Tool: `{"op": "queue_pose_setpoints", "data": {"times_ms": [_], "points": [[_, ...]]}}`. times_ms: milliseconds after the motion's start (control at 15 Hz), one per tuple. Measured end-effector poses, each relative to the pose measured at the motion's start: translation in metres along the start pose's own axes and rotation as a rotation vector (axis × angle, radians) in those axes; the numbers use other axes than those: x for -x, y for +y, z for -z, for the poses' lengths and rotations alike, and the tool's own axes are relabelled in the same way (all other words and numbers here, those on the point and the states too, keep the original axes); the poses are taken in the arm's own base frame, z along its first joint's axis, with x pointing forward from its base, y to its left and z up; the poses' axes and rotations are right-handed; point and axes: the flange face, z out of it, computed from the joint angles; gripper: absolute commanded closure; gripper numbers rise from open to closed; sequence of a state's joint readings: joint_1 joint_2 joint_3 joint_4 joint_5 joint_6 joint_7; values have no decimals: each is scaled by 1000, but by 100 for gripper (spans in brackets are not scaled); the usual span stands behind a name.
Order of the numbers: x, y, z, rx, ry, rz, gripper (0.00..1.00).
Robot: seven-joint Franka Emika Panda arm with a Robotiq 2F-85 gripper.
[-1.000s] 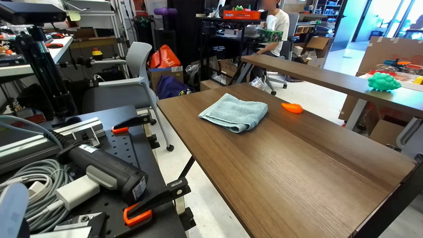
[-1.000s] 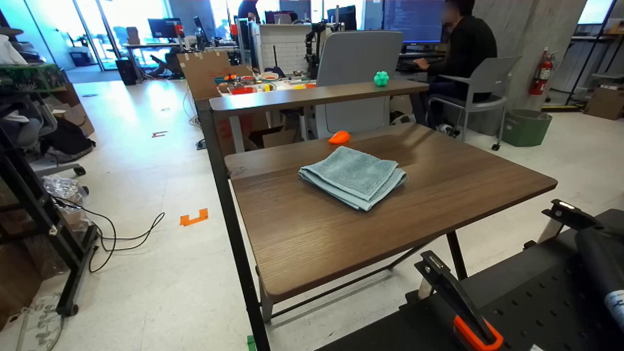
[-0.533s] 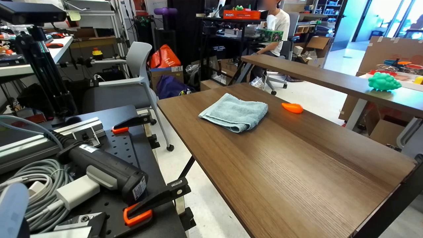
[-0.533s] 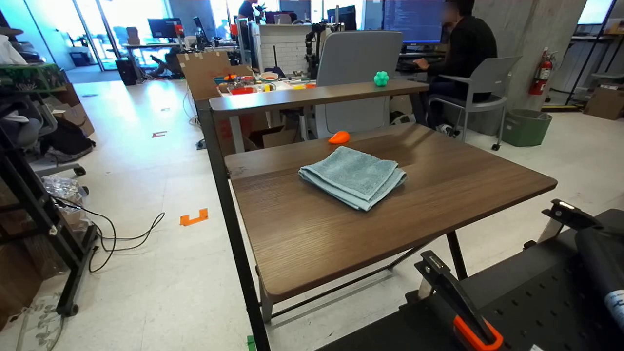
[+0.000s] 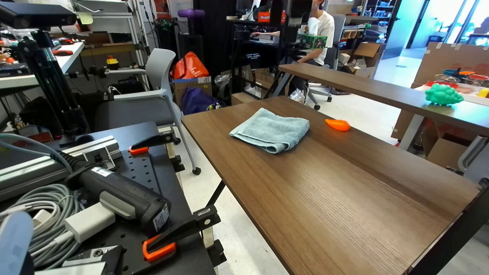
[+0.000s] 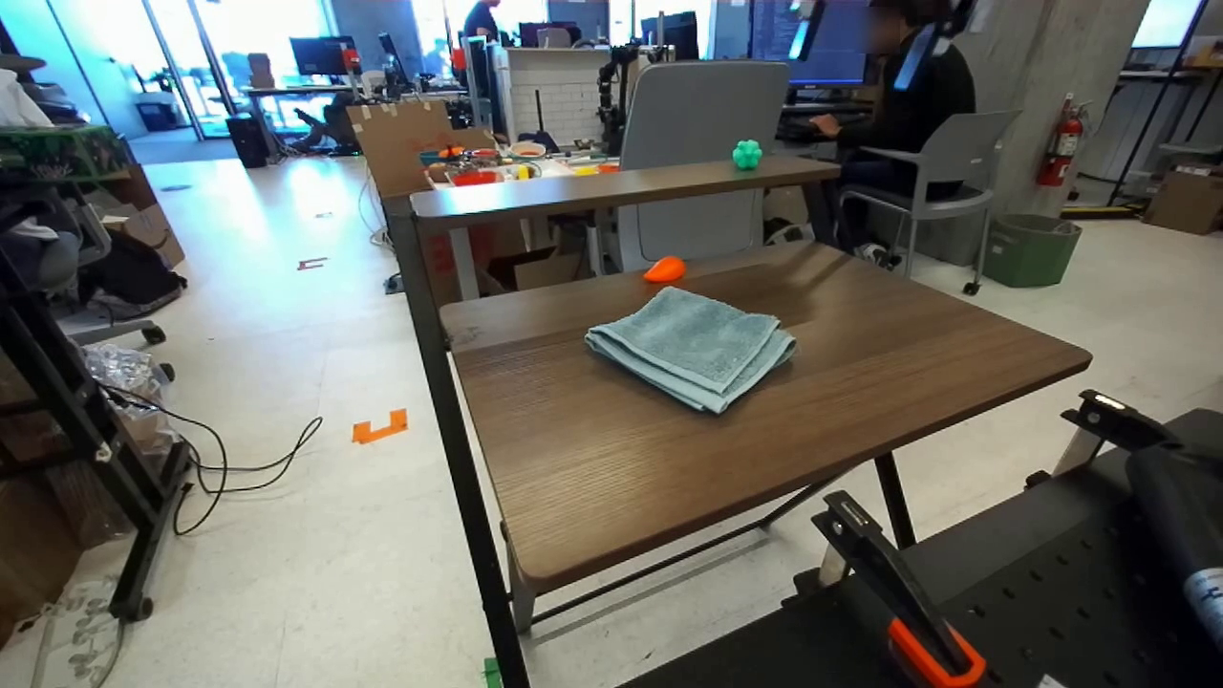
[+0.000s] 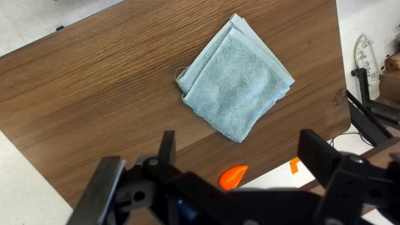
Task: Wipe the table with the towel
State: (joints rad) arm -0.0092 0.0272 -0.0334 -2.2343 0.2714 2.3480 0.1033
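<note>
Spread wide, the gripper [image 7: 240, 142] points down, apparently well above the tabletop [image 7: 93, 103]; the folded towel [image 7: 237, 84] lies there, apart from the gripper, near an orange object [image 7: 232, 178].

Wrist view: Robotiq gripper [image 7: 237, 139] is mostly black, with blocky fingers [image 7: 315, 153], angular linkages [image 7: 187, 184], round grey screw heads [image 7: 153, 161], grey lug [image 7: 148, 193] with dark hole [image 7: 139, 196], pale-edged side bar [image 7: 100, 184], blurred blue patch [image 7: 187, 212].
</note>
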Motion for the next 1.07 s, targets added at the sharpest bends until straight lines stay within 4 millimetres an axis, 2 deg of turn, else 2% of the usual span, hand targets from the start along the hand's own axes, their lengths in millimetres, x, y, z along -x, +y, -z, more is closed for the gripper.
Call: {"op": "queue_pose_setpoints", "data": {"times_ms": [200, 333, 467, 800, 1067], "points": [[5, -27, -54, 21, -42, 51, 0], [6, -33, -79, 44, -80, 73, 0], [3, -33, -86, 51, -88, 78, 0], [2, -33, -88, 50, -93, 74, 0], [-2, -33, -120, 40, -137, 30, 0]]}}
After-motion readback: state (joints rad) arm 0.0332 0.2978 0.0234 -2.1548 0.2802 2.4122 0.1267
